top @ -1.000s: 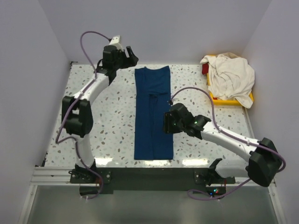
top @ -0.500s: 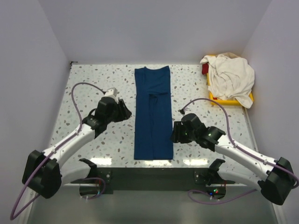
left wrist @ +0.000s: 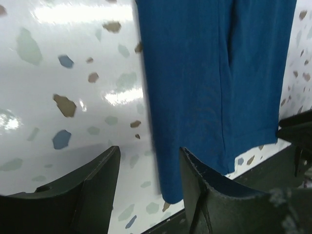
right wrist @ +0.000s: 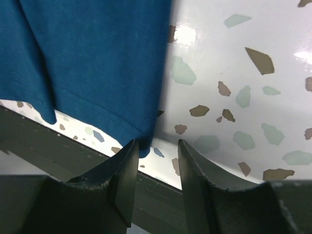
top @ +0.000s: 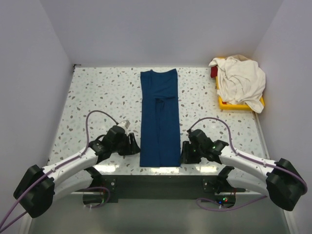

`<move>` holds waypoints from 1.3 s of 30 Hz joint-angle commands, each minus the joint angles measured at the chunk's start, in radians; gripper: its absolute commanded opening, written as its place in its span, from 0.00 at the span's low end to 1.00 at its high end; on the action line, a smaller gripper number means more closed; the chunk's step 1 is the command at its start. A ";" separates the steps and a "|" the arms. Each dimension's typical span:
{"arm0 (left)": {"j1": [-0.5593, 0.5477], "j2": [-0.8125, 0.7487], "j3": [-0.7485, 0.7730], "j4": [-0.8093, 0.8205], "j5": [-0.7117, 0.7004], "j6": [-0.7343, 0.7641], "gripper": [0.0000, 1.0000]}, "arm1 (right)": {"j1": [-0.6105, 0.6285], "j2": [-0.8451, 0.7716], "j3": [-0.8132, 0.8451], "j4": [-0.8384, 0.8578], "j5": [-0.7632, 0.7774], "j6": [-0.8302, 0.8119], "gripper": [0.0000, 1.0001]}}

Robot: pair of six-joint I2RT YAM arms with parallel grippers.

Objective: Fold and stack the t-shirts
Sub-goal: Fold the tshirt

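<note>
The navy t-shirt (top: pixel 159 117) lies folded into a long narrow strip down the middle of the table. My left gripper (top: pixel 135 146) sits low at its near left corner. In the left wrist view the jaws of the left gripper (left wrist: pixel 148 183) stand apart with that corner of the navy t-shirt (left wrist: pixel 204 73) between them, close to the right finger (left wrist: pixel 207 195). My right gripper (top: pixel 184 153) is at the near right corner. In the right wrist view the right gripper (right wrist: pixel 155 168) is open, and the navy t-shirt's (right wrist: pixel 87 58) corner touches the left finger (right wrist: pixel 122 183). The cream t-shirt (top: pixel 241 80) lies crumpled at the far right.
The cream t-shirt rests in a yellow tray (top: pixel 229 104) against the right wall, with something red (top: pixel 213 72) at the tray's far corner. A dark rail (top: pixel 156 183) runs along the table's near edge just on the near side of both grippers. White walls close in the left, back and right.
The left arm swung from the table's far side down to the shirt's near left corner, its jaws narrowing. The right gripper drew back to the near right corner and narrowed slightly.
</note>
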 commanded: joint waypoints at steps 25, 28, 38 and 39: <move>-0.335 0.052 -0.080 0.042 -0.094 -0.267 0.18 | 0.002 -0.030 -0.122 0.156 -0.093 0.118 0.19; -0.358 0.047 -0.072 0.036 -0.095 -0.271 0.00 | 0.009 -0.056 -0.121 0.137 -0.092 0.115 0.00; -0.499 -0.023 0.001 -0.104 -0.167 -0.331 0.00 | 0.197 -0.283 -0.083 -0.036 0.071 0.204 0.00; -0.499 -0.025 0.020 -0.108 -0.179 -0.322 0.00 | 0.197 -0.286 -0.058 -0.057 0.089 0.180 0.00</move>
